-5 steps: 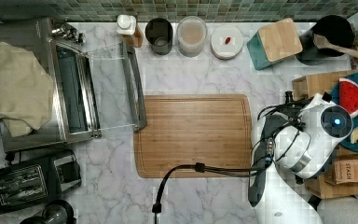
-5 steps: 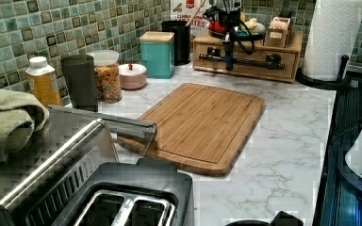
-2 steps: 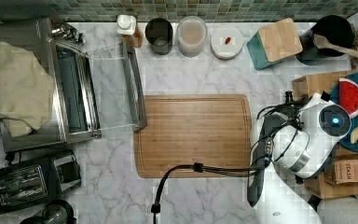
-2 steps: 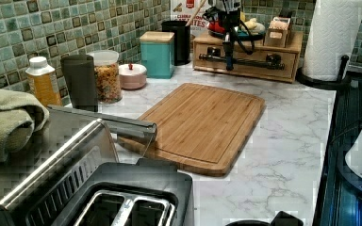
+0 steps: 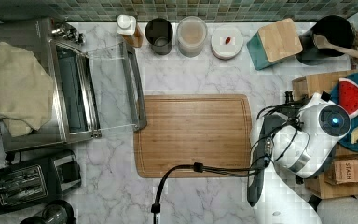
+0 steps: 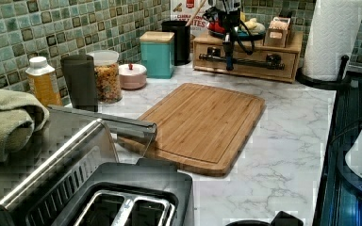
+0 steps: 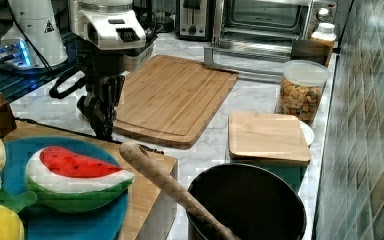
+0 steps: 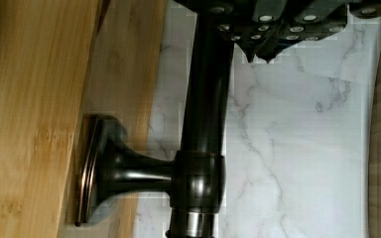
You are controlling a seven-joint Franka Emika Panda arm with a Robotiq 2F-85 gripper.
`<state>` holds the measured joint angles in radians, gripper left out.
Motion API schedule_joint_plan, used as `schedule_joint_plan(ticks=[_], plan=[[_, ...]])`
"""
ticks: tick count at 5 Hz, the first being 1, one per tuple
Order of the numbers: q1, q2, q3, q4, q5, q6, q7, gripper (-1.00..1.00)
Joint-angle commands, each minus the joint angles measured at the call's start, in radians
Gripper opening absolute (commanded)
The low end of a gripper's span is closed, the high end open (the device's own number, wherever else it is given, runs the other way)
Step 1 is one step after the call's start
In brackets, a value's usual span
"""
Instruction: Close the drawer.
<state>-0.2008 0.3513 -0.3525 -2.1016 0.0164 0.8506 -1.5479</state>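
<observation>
Drawer (image 6: 290, 57) looks pushed in flush at the far end of the desk (image 6: 287, 141) in the left view, unchanged over the last second. Claw (image 8: 260, 52), pressed together, hangs just beside the handle (image 8: 198, 124). Closing seems essentially done.

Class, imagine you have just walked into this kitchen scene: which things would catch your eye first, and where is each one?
The big cutting board lies flat in the middle of the marble counter. At the top view's right, the white arm hangs its gripper at the dark bar handle of the drawer. At the top view's left stands the toaster oven with its glass door dropped open and a cloth on top.
</observation>
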Motion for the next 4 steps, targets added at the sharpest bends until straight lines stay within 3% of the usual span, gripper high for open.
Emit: schedule_joint_plan(ticks=[1,2,4], plan=[[-0.064,0.012,-0.163,0.211,-0.027,0.149,0.018,-1.00],[-0.093,0.006,-0.131,0.211,-0.049,0.149,0.033,-1.00],[-0.087,0.008,-0.138,0.211,-0.044,0.149,0.031,-1.00]])
